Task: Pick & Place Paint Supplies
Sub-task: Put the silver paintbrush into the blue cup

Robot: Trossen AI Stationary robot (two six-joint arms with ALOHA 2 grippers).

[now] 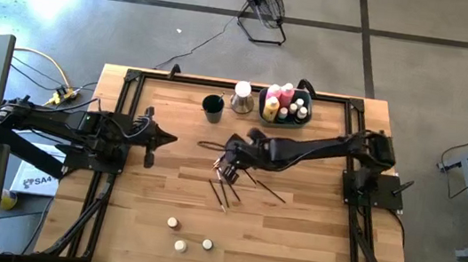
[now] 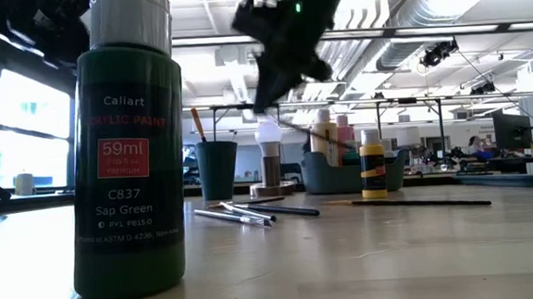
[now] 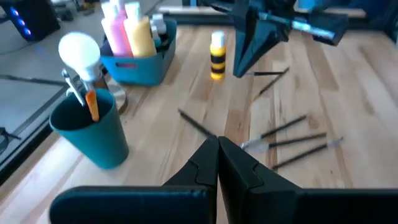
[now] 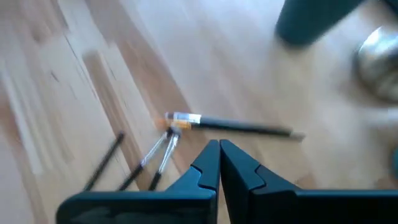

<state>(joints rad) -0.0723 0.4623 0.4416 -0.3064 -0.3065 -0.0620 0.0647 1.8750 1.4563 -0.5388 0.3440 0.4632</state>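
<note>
- Right gripper [image 1: 228, 168]: fingers [image 4: 200, 175] are seen pressed together in the right wrist view, with a thin brush held between them. It is raised above mid-table, directly over the scattered brushes.
- Nearest brush [image 4: 233, 126]: it lies just ahead of the right fingertips, flat on the table, its long axis running crosswise to the direction the fingers point. The ferrule end is turned toward the cluster of other brushes.
- Other brushes [image 1: 222, 192]: several are fanned out close beside and slightly behind the fingertips, some crossing one another; an exact count cannot be made.
- Judgement: the held brush would have to be set down before another is taken, and the closing line is best set across the handle, not along it.
- Left gripper [image 1: 154, 137]: fingers [image 3: 239, 168] are closed on nothing. It is moving well apart from the brushes, pointing toward them; the right arm is judged clearly the nearer.
- Bin [image 1: 302, 121]: it stands beyond the right arm at the far edge and already holds pink and yellow bottles.
- A yellow bottle [image 3: 216, 56] stands on the table just outside the bin.
- Three small pots [image 1: 173, 223] stand well apart, near the front edge.
</note>
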